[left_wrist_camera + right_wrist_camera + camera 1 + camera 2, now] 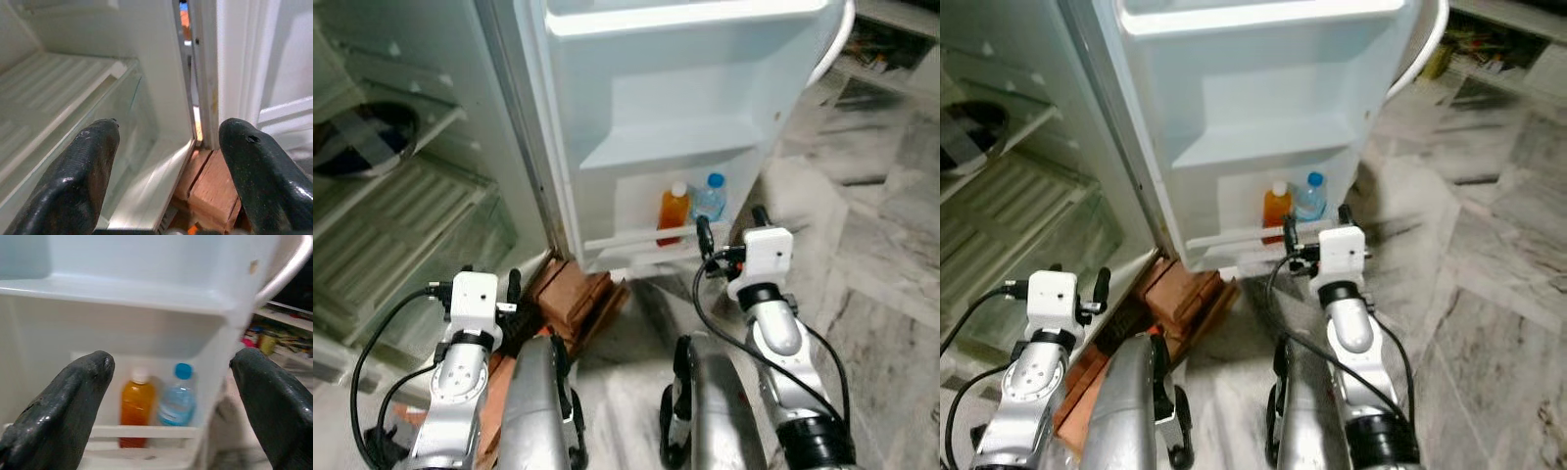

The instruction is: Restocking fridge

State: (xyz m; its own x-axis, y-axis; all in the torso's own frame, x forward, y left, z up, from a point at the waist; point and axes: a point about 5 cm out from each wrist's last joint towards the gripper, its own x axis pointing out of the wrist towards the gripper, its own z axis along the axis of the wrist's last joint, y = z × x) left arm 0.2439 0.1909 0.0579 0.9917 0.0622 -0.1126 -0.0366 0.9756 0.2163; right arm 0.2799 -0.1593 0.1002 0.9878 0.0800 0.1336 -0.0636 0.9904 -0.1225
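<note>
Fridge door (685,108): swung open, inner shelves facing the robot; lowest door shelf sits just ahead of the right gripper.
Orange bottle (673,213): upright in the lowest door shelf behind the white rail, straight ahead of the right gripper, slightly toward its left finger.
Water bottle (710,200): blue cap, upright, touching or just beside the orange bottle, ahead of the right gripper between its fingers.
Right gripper (171,401): fingers spread wide, nothing between them, held near the lowest door shelf and apart from both bottles.
Left gripper (168,161): fingers spread, empty, pointed at the fridge's lower corner by the door hinge.
Glass shelf (63,93): inside the fridge body, ahead of the left gripper's left finger.
Wooden blocks (570,299): on the floor under the fridge's front edge, just below and ahead of the left gripper.
Floor (881,255): marbled stone, to the right of the right gripper.
</note>
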